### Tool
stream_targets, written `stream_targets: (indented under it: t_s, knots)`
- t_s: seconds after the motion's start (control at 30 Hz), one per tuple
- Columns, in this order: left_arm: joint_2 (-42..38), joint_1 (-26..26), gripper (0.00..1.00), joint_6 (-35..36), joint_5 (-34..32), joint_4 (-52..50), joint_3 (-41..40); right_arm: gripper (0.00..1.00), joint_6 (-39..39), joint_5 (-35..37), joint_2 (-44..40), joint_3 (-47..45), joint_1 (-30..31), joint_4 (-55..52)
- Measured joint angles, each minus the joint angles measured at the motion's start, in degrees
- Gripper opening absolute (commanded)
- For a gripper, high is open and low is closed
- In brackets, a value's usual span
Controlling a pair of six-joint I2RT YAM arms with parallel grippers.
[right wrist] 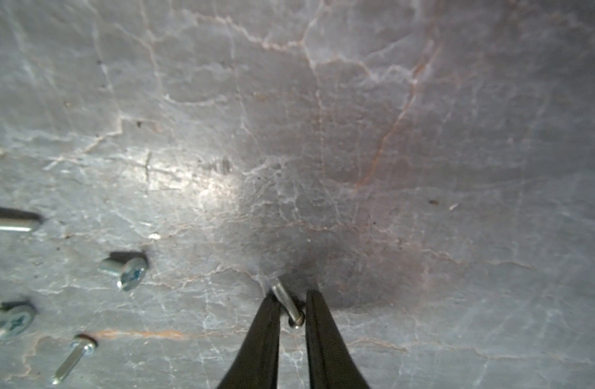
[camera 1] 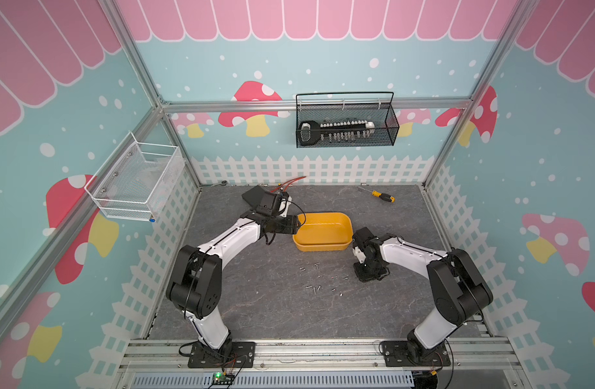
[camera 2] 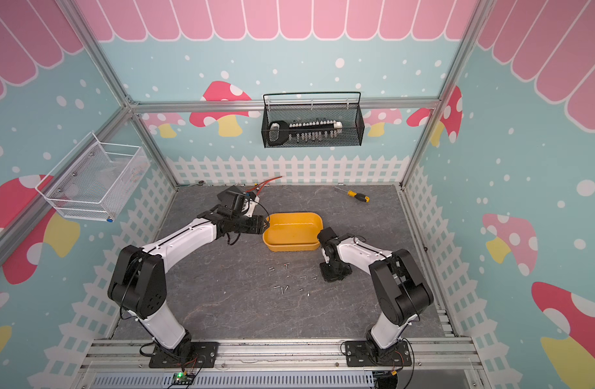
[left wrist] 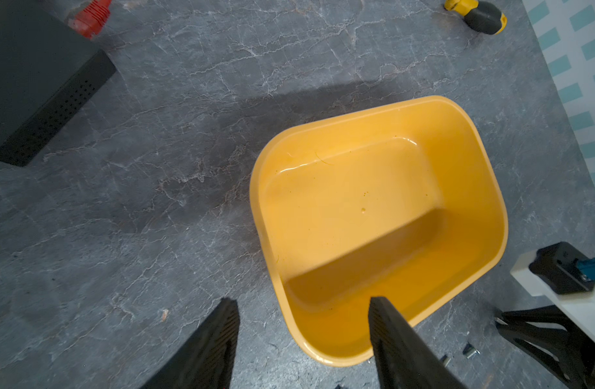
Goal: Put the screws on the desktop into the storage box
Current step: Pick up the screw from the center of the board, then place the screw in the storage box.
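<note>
My right pincer (right wrist: 291,296) is open around one slanted screw (right wrist: 287,300) lying on the desktop (right wrist: 390,134), other screws (right wrist: 124,271) loose nearby, while my left pincer (left wrist: 303,303) hangs spread over one end of the storage box (left wrist: 464,161).

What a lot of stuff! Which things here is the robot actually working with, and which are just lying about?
In the job: screws scattered on the desktop; yellow storage box; right gripper, straddling one of them.
Lying about: screwdriver; black wire basket holding a bit set; white wire basket.
</note>
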Motion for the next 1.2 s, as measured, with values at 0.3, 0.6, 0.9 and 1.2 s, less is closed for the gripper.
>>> stream_targets:
  t_s: [0.3, 0.6, 0.9, 1.2]
  knots:
    - [0.00, 0.00, 0.65, 0.00, 0.00, -0.13, 0.00, 0.08, 0.07, 0.07, 0.00, 0.17, 0.42, -0.07]
    - [0.00, 0.00, 0.65, 0.00, -0.04, -0.13, 0.00, 0.00, 0.20, 0.85, -0.85, 1.92, 1.07, -1.36]
    - [-0.52, 0.00, 0.68, 0.00, -0.94, -0.15, 0.00, 0.00, 0.74, 1.40, -6.12, 10.62, 1.09, -6.62]
    - [-3.67, 0.42, 0.69, -0.26, -2.56, 0.24, 0.00, 0.00, 0.35, 2.51, -3.17, 27.32, 1.18, -8.66]
